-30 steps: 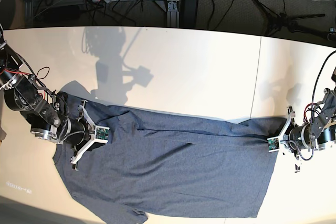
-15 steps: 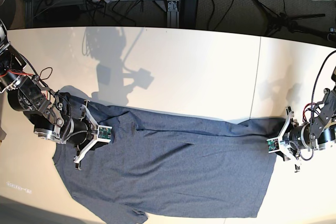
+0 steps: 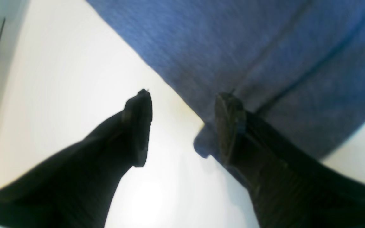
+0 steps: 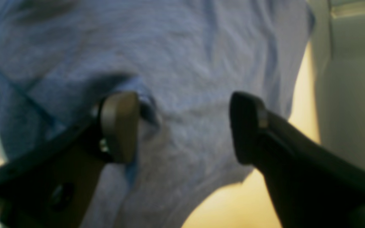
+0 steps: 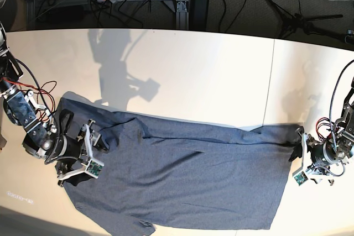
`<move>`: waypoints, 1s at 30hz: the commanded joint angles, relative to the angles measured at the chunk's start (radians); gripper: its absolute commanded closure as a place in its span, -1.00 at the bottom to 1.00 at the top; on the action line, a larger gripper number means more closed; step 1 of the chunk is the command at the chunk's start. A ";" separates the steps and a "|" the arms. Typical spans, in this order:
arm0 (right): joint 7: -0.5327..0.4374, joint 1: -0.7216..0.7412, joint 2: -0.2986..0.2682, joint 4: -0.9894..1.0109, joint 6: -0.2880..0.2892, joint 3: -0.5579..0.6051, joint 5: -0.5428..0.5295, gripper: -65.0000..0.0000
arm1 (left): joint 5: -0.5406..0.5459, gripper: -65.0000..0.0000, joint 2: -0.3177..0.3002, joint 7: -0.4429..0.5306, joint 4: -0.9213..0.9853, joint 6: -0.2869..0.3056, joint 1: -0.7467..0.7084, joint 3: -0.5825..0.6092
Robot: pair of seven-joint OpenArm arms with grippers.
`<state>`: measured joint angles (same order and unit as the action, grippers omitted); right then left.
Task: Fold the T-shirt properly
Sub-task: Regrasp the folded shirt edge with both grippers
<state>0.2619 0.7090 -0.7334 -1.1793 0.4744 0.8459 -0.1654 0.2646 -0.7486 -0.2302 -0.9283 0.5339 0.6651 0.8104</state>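
The T-shirt (image 5: 182, 175) lies on the white table (image 5: 210, 75), both the left gripper (image 3: 182, 126) and the right gripper (image 4: 182, 126) spread, holding nothing.

- The base view looks down from high above the front of the white table (image 5: 199, 75), wide-angled, taking in both arms, the whole spread heathered blue-grey cotton T-shirt (image 5: 188, 175) and the floor with cables beyond the far edge.
- The left wrist view sits just behind the left gripper (image 3: 182, 126), very near the tabletop, looking along its two dark fingers (image 3: 138, 126) at the shirt's edge; the cloth is blurred.
- The right wrist view sits behind the right gripper (image 4: 182, 126), equally close, facing rumpled shirt fabric.
- Each wrist view shares one end of the shirt with the base view: left wrist its right end, right wrist its left end.
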 commanded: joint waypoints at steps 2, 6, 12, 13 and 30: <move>0.053 0.024 -0.039 -0.042 0.002 -0.065 -0.103 -0.38 | 0.070 -0.07 -0.016 -0.011 -0.018 0.065 0.029 -0.056; 0.221 0.024 -0.074 -0.096 0.005 -0.166 -0.285 -0.38 | 0.172 -0.07 -0.016 -0.109 -0.056 0.137 0.024 -0.120; 0.389 -0.073 -0.095 -0.137 0.013 -0.338 -0.423 -0.36 | 0.214 -0.02 -0.017 -0.194 -0.191 0.145 -0.061 -0.126; 0.403 -0.100 -0.098 -0.146 0.013 -0.357 -0.422 -0.36 | 0.214 0.05 -0.017 -0.194 -0.221 0.145 -0.089 -0.126; 0.442 -0.554 -0.166 -0.278 0.013 -0.539 -0.454 -0.36 | 0.179 0.11 -0.016 -0.223 -0.397 0.144 -0.291 -0.126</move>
<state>0.7208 0.1364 -0.8776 -1.4464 0.4751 0.3214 -0.6147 0.4358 -0.7483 -0.4675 -1.3113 0.6674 0.3492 0.6971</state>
